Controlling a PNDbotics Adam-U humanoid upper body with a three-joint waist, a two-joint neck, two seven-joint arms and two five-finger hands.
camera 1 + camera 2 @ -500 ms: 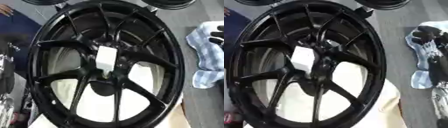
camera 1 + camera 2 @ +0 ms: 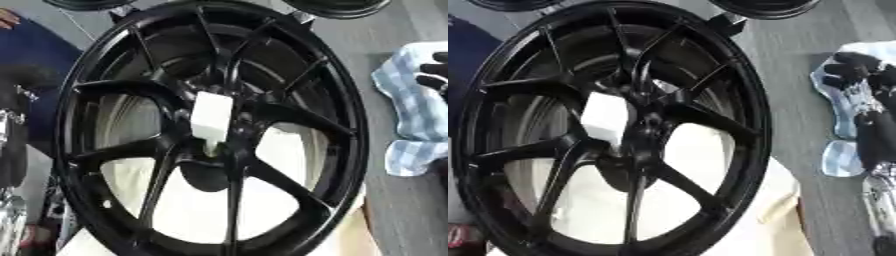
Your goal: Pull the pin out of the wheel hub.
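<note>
Right hand (image 2: 866, 85): at the right edge of the right eye view, dark fingers held out nearly straight over a blue-and-white checked cloth (image 2: 411, 107) that lies on the grey floor (image 2: 798, 65). Whether the fingers actually pinch the cloth or only rest on it cannot be told. The forearm runs down the right edge below it. This hand is well apart from the wheel and touches nothing of the task.

Left hand: in view. A dark arm part with silver joints (image 2: 13, 125) shows at the left edge of the left eye view, and the fingers are visible there.

Wheel hub (image 2: 210, 130): large black multi-spoke wheel, filling most of both views, lying over a pale surface seen through the spokes. Two further dark round objects sit at the top edge beyond its rim.

Pin (image 2: 211, 118): a whitish block with a narrower pale stub at its lower end, sitting at the centre of the hub where the spokes meet. The stub end points into the dark centre bore. It appears seated, not withdrawn.

Progress, judged: extraction not begun. No hand is on or near the pin. Remaining: bring a hand across to the hub centre, close on the white block, draw it out along its own axis clear of the spokes.
</note>
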